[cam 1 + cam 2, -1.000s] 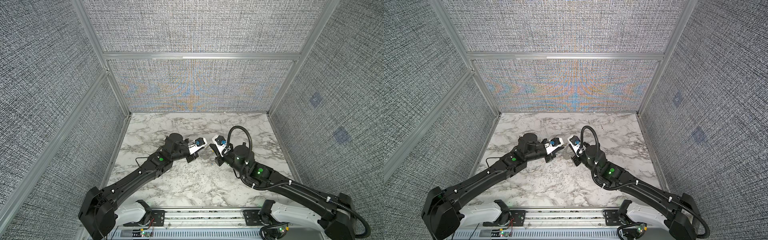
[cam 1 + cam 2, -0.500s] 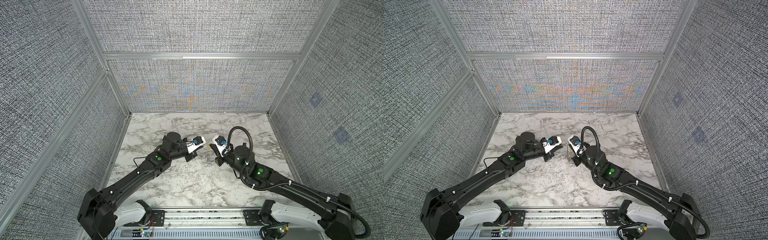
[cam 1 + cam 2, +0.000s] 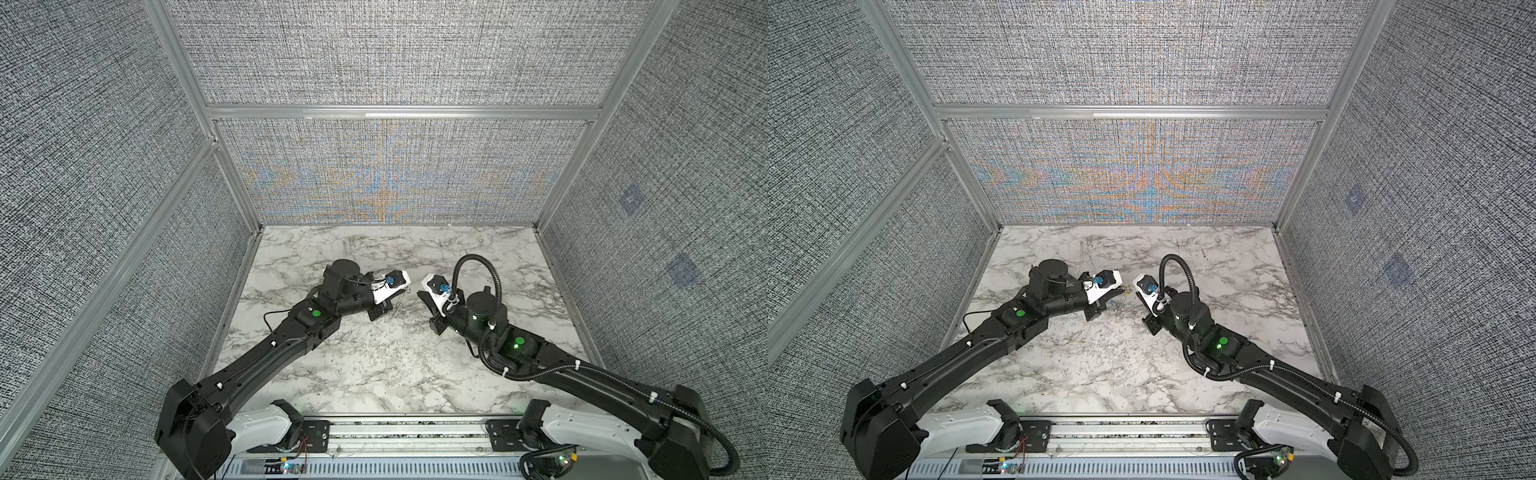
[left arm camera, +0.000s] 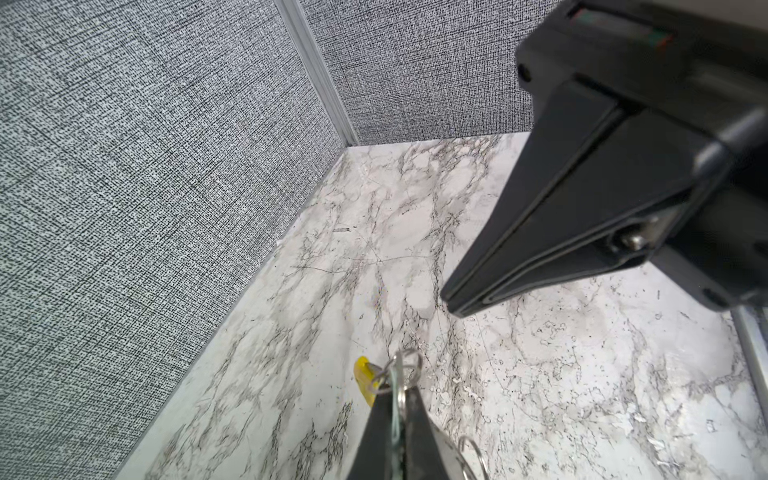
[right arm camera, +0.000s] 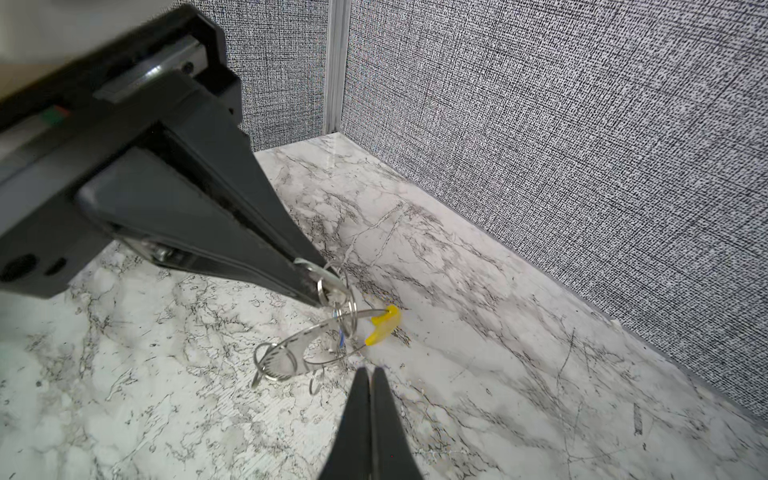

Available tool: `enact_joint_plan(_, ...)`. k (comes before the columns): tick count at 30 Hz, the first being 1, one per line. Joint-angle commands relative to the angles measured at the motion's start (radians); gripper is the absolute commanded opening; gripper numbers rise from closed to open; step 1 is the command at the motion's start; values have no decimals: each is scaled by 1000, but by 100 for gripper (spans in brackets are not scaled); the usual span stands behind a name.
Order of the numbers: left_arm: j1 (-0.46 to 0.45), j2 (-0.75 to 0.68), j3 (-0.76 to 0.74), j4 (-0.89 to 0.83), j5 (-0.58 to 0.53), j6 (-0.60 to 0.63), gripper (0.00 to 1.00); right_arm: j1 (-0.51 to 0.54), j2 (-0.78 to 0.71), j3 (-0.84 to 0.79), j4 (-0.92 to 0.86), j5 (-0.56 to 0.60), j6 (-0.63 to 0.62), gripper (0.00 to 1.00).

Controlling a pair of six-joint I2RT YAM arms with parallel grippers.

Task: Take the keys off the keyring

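Pinching a pale key [image 5: 309, 269] tight with left gripper [image 5: 322, 291]. Hanging under it over mid table [image 5: 478, 332]: keyring [image 5: 307, 334] with yellow sleeve [image 5: 384, 326]. Pointing at keyring from just beside with right gripper [image 5: 369, 374], jaws together, empty.

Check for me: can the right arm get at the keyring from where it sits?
Probably yes. The keyring hangs off the silvery key that the left gripper pinches, just ahead of the right gripper, with nothing between them. Its fingers are shut, though, so they would have to open first.
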Motion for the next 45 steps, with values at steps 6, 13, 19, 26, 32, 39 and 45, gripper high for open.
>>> enact_joint_plan(6, -1, 16, 60, -83, 41, 83, 0, -37, 13, 1, -22, -141, -8, 17)
enact_joint_plan(13, -1, 16, 85, -120, 84, 124, 0, -79, -10, -33, 16, -271, -30, 31)
enact_joint_plan(19, -2, 17, 106, -163, 110, 173, 0, -131, -13, -40, 53, -327, -44, 28)
enact_joint_plan(26, -6, 39, 152, -215, 106, 223, 0, -159, 7, -32, 93, -478, -26, 24)
enact_joint_plan(32, -15, 57, 183, -248, 96, 253, 0, -159, 24, -32, 123, -477, -28, 18)
enact_joint_plan(39, -19, 62, 209, -282, 87, 274, 0, -159, 7, -47, 143, -441, -40, 11)
enact_joint_plan(45, -22, 69, 228, -297, 87, 283, 0, -160, 7, -49, 149, -450, -44, 6)
